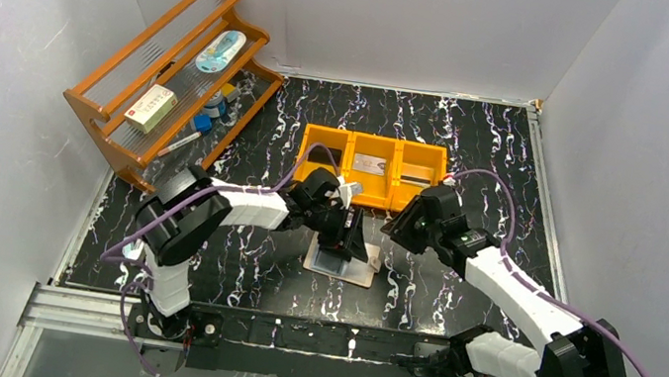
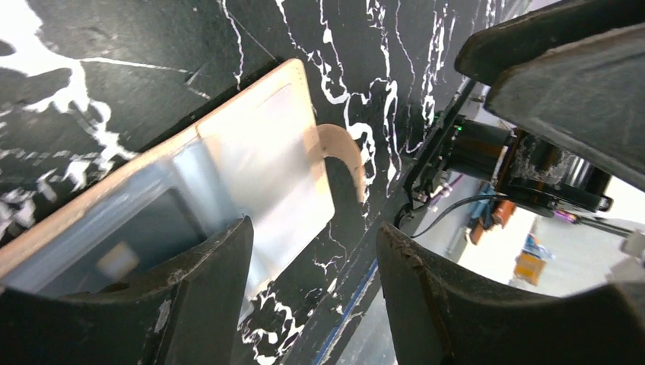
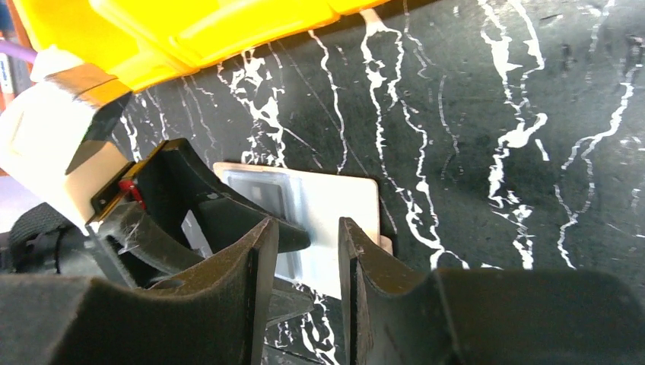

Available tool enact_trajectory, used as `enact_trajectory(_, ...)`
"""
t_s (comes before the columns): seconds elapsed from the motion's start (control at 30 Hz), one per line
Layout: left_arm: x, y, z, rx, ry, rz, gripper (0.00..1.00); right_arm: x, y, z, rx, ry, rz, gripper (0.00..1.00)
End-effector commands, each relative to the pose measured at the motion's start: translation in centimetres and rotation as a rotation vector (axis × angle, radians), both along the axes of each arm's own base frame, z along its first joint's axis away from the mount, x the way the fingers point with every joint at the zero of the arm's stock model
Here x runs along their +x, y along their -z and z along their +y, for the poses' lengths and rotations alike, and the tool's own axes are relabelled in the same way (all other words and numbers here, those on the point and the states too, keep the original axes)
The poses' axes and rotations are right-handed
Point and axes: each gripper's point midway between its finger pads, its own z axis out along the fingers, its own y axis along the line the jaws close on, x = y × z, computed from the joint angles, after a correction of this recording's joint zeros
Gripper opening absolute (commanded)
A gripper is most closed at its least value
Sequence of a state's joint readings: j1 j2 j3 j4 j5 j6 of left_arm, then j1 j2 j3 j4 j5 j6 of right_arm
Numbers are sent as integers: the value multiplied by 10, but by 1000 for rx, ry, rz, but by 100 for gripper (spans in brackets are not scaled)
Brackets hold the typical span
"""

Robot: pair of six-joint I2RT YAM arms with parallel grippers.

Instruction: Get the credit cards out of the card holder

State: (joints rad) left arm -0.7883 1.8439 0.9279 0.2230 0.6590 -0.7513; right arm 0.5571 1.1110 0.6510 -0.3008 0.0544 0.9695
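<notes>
From overhead, the card holder (image 1: 348,273) lies opened flat on the black marbled table (image 1: 475,160), at six o'clock from the orange tray (image 1: 378,138) and a little apart from it. The left pincer (image 1: 343,238) hangs right over the holder's far half. The right pincer (image 1: 403,227) sits at the holder's two o'clock, near but apart, and a wooden rack (image 1: 166,83) stands well off at ten o'clock. The left wrist camera shows the left pincer's jaws parted with nothing between them. One finger (image 2: 190,296) overlaps the silvery sleeve panel (image 2: 258,160) at seven o'clock, though I cannot tell whether it presses. The closing tab (image 2: 340,152) curls out at the holder's three o'clock edge. A dark rectangle (image 2: 144,236) behind the sleeve is likely a card. From the right wrist camera, the right pincer's jaws stand slightly apart and empty, aimed at the holder's pale edge at twelve o'clock, with the left pincer's black fingers at nine o'clock. The step in hand looks like pinning the holder and drawing a card out. To do it well, the left should press flat on the sleeve's closed side without covering its mouth. The right should come in low, close on the card's exposed edge only, and pull along the sleeve's line rather than upward, lest the holder lift or slide.
</notes>
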Motion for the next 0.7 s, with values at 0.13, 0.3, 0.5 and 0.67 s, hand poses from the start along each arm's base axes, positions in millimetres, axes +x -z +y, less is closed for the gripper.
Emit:
enact_trajectory(0.13,33,-48,43,168,-152,-314,62,13,-25,42,164,-134,-49,42)
enact_trajectory(0.3,46,-46,95,335,-341,-365,66,14,-18,52,125,-202,-31,42)
enact_trajectory(0.5,57,-45,151,389,-538,-314,70,9,-1,64,-74,-241,19,46)
enact_trajectory(0.67,62,-55,168,338,-613,-319,72,4,18,73,-283,-267,60,55)
